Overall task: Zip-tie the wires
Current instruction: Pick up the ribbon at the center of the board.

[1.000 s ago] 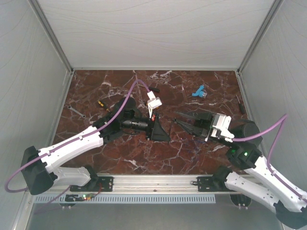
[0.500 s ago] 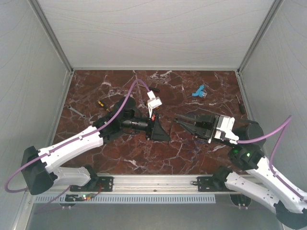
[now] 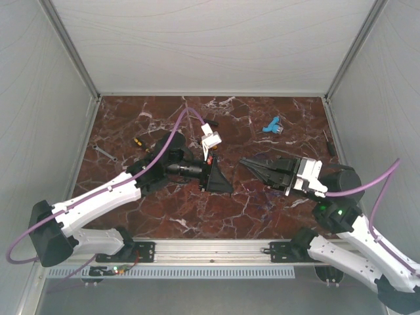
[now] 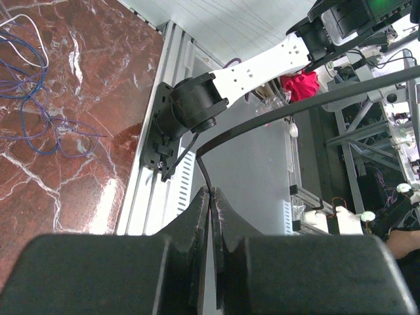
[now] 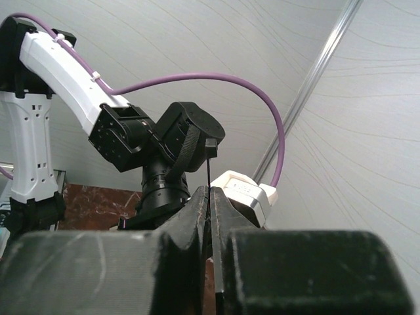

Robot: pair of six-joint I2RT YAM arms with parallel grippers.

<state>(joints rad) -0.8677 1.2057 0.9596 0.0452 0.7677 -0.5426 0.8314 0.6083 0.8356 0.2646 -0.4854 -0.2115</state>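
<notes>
though near, wires (image 4: 38,108) off left tool (image 4: 211,195)

Glossy red-brown marble-look table (image 3: 249,210); matt black plastic zip tie (image 4: 289,111).

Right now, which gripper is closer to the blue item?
The right gripper: the blue item lies beyond its tip, while the left gripper sits farther left.

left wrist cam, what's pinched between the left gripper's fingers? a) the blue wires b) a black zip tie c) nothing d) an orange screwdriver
b: a black zip tie rises from between the shut fingers of the left gripper, while the wires lie loose on the table.
</notes>
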